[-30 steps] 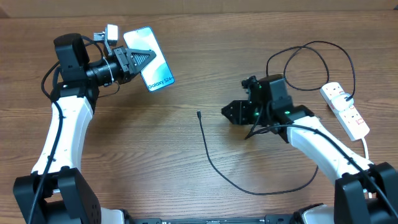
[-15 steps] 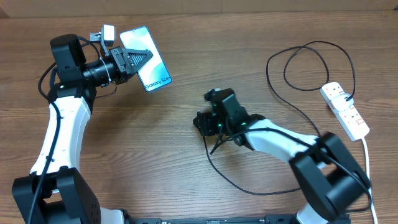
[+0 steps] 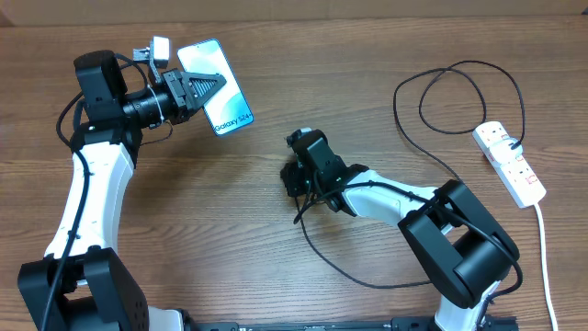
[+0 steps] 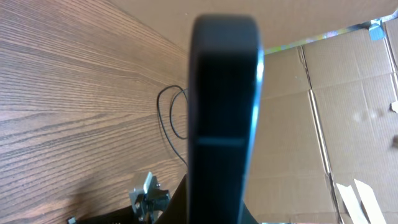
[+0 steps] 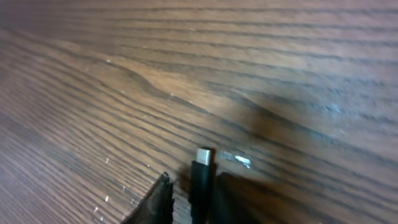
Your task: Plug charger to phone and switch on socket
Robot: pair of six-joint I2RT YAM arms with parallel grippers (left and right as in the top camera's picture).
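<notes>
My left gripper (image 3: pixel 209 88) is shut on the phone (image 3: pixel 234 115), holding it above the table at the far left; the left wrist view shows only its black edge (image 4: pixel 224 93). The charger (image 3: pixel 333 264), a thin black cable, runs across the table from a loop near the socket (image 3: pixel 511 164) at the right edge. Its plug tip (image 5: pixel 202 155) lies on the wood between the fingers of my right gripper (image 3: pixel 296 180), which is low over it. In the right wrist view the jaws (image 5: pixel 199 202) straddle the plug with small gaps, open.
A thick white cord (image 3: pixel 542 248) runs from the socket toward the front right. Cardboard boxes (image 4: pixel 323 124) stand behind the table. The cable loop (image 3: pixel 459 92) lies at the back right.
My right arm has swept left across the table and come down over the cable's plug tip. My left arm shifted slightly with the phone, then stayed still.
</notes>
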